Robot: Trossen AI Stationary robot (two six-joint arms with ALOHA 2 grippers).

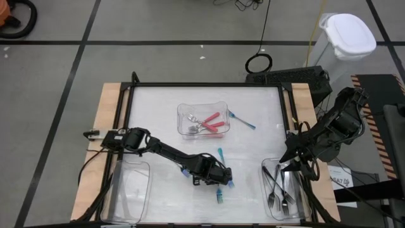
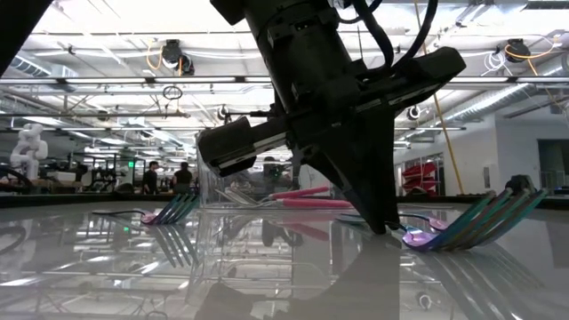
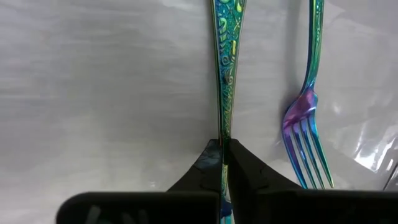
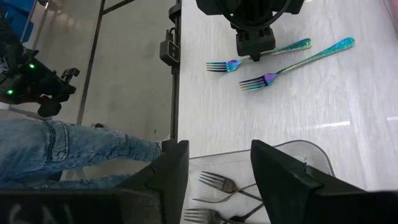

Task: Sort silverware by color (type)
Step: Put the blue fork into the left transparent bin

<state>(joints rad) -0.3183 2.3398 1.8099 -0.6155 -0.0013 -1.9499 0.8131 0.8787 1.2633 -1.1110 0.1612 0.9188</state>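
Note:
My left gripper [image 1: 218, 177] is down at the table's middle front, shut on a teal fork [image 4: 280, 47]. A second teal fork [image 3: 305, 118] lies flat on the table right beside it. A third teal fork [image 1: 242, 119] lies by the far clear tray [image 1: 183, 109], which holds pink-handled utensils [image 1: 212, 121]. Dark grey forks [image 1: 278, 190] lie in the clear tray [image 1: 266, 166] at the front right. My right gripper [image 4: 217, 155] hangs open above that tray, with nothing between its fingers. My left gripper pinches the teal fork's handle [image 3: 222, 127] between its two fingers, close behind the head. The fingers [image 4: 252, 38] slant down onto it from above, one on each long edge. The fork lies on the table, its handle running out ahead of the fingers.
A clear tray [image 1: 130, 190] stands at the front left beside my left arm. A black frame [image 1: 202, 84] borders the white table top. A person in jeans [image 4: 62, 146] stands past the table's edge in the right wrist view.

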